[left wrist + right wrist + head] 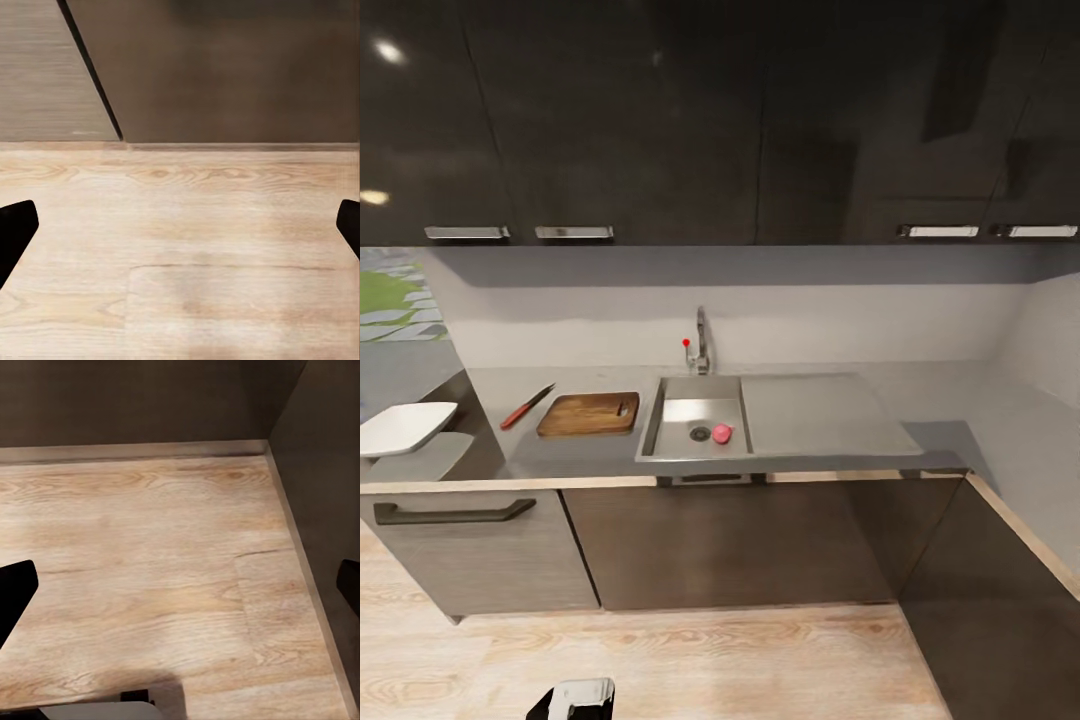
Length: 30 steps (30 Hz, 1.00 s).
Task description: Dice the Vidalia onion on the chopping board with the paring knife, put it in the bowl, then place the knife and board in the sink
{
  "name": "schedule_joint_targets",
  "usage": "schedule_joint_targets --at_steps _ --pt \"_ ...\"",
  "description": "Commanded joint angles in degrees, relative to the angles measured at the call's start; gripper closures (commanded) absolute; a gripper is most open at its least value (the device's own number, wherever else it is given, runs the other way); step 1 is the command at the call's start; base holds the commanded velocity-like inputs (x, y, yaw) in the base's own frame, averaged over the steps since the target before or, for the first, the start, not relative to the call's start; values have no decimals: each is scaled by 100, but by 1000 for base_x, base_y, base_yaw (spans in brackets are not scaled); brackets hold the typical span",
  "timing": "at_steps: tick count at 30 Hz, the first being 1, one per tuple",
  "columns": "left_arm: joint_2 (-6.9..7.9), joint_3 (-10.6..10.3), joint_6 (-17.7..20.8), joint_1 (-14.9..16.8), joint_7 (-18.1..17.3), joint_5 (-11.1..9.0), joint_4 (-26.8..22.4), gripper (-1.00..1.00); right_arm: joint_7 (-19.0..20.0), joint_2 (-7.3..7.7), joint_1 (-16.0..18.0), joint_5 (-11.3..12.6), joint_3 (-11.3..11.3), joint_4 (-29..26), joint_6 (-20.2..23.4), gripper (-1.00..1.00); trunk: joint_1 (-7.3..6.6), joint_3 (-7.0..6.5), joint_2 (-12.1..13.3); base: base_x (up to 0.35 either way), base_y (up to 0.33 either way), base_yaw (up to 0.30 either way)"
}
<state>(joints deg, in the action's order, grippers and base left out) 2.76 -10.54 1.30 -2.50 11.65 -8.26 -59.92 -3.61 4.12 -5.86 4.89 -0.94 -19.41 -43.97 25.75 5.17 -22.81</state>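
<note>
The pink-red Vidalia onion (722, 433) lies in the steel sink (678, 448), just right of the round drain. Left of the basin, the brown chopping board (589, 414) rests flat on the grey countertop (940, 420). The red-handled paring knife (525, 407) lies slanted to the board's left. A white squarish bowl (402, 427) sits at the far left. My left gripper (180, 229) hangs open over the wooden floor, nothing between its fingers. My right gripper (180, 592) is likewise open above the floor near a cabinet corner.
A chrome faucet (701, 345) with a red dot stands behind the basin, and the flat drainboard (820, 415) extends right. Dark upper cabinets (660, 120) hang overhead. Grey-brown drawer fronts (470, 550) run below the counter, which turns toward me at the right. Wooden floor (710, 660) lies between me and the cabinets.
</note>
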Motion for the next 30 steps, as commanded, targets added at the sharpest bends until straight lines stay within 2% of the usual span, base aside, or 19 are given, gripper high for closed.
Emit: schedule_joint_targets --at_steps 1,3,5,8,10,11,13,15,16,17,18,20,21,22,25,26,28,29,30 --pt "2 -21 35 2 51 -57 -22 -100 10 1 -2 47 -13 -11 -7 -100 4 10 -10 5 -17 0" --pt "-22 -15 58 3 58 -55 -95 -100 10 1 -2 47 -12 -9 -7 -100 4 10 -10 3 -10 0" --pt "-153 -17 235 4 62 -39 -399 -100 10 1 -2 47 -11 -8 -7 -100 4 10 -10 1 -4 0" --pt "-439 -18 1267 7 58 82 -1176 -100 10 1 -2 47 -11 -5 -7 -100 4 10 -10 0 -1 0" --pt "-535 -18 1949 15 51 184 -1590 -100 10 1 -2 47 -11 -3 -4 -100 4 10 -10 0 0 0" --pt "-705 -18 2695 44 44 316 -2119 -100 10 1 -2 44 -11 -2 0 -100 4 10 -10 0 0 0" --pt "-923 -29 3099 146 39 481 -2547 -100 10 1 -2 42 -11 -2 -2 -100 4 10 -10 0 0 0" --pt "-1046 -131 3288 426 45 738 -2751 -100 10 1 -2 42 -16 -2 1 -100 4 10 -10 0 0 0" --pt "-1101 -254 3497 799 55 903 -2807 -100 10 -3 -2 40 -18 -2 1 -100 4 10 -10 0 0 0" --pt "-1114 -286 3609 937 57 941 -2817 -100 10 -4 -2 40 -18 -2 1 -100 4 10 -10 0 0 0" --pt "-1137 -332 3946 1278 60 994 -2839 -100 10 -3 -2 39 -19 -2 3 -100 4 10 -10 0 0 0" --pt "-1172 -382 4479 2000 63 1034 -2856 -100 13 -1 -2 39 -20 2 12 -100 4 10 -10 0 0 0" --pt "-1185 -397 4632 2415 62 1015 -2838 -100 14 -2 -2 38 -20 3 15 -100 4 10 -10 0 0 0" --pt "-1189 -402 4694 2625 61 995 -2814 -100 13 -3 -2 38 -20 3 16 -100 4 10 -10 0 0 0" --pt "-1209 -417 5153 3914 68 599 -2272 -100 17 -3 -2 38 -20 5 5 -100 4 10 -10 0 0 0" --pt "-1211 -418 5218 4102 71 499 -2133 -100 17 -4 -2 37 -20 3 3 -100 4 10 -10 0 0 0" --pt "-1214 -421 5371 4775 83 120 -1568 -100 18 -6 -2 22 -20 0 -3 -100 4 10 -10 0 0 0" --pt "-1215 -421 5393 4921 85 52 -1439 -100 18 -6 -2 17 -20 0 -4 -100 4 10 -10 0 0 0" --pt "-1215 -422 5434 5298 92 -81 -1074 -100 18 -10 -2 -2 -20 -1 -7 -100 4 10 -10 0 0 0"
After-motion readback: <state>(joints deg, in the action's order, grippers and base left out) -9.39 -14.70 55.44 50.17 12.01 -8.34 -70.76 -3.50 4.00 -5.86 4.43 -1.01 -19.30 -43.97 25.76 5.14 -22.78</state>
